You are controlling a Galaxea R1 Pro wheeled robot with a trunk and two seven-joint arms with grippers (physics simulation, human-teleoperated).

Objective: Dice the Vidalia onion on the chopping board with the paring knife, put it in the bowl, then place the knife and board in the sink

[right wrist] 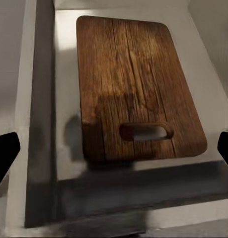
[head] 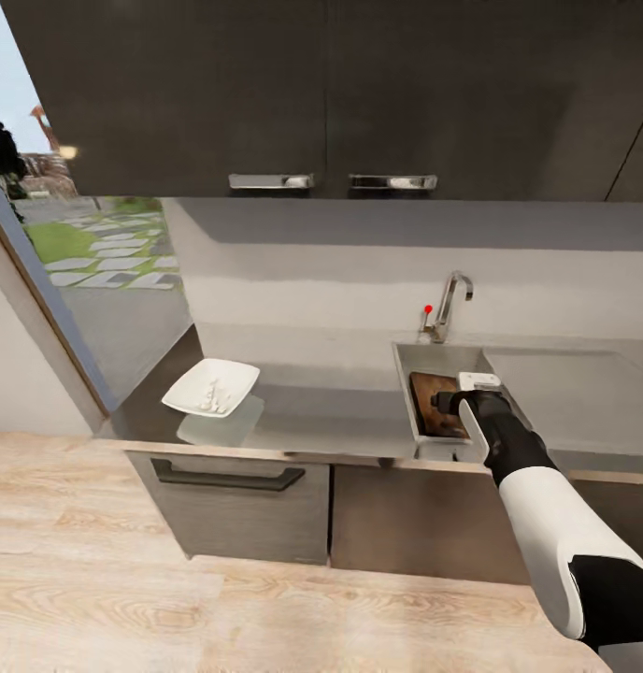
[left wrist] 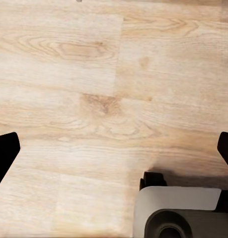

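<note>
The dark brown chopping board (right wrist: 136, 84) lies flat inside the sink (right wrist: 64, 74), its handle hole toward my right wrist camera. My right gripper (right wrist: 114, 158) hangs just above the board's handle end, open, with its black fingertips (right wrist: 4, 158) spread wide and holding nothing. From the head, the board (head: 426, 397) shows in the basin (head: 404, 393) under the right gripper (head: 445, 404). The white square bowl (head: 211, 386) sits at the countertop's (head: 331, 416) left end with the tiny white diced onion (head: 212, 396) in it. My left gripper (left wrist: 114, 148) is open over the floor. The paring knife is out of view.
The chrome tap (head: 450, 304) with its red-tipped lever stands behind the basin, and the flat drainboard (head: 564, 383) lies to its right. Dark wall cabinets (head: 321, 93) hang above. Light wooden floor (left wrist: 94, 99) lies below the counter, and part of the robot's base (left wrist: 178, 213) shows under the left wrist.
</note>
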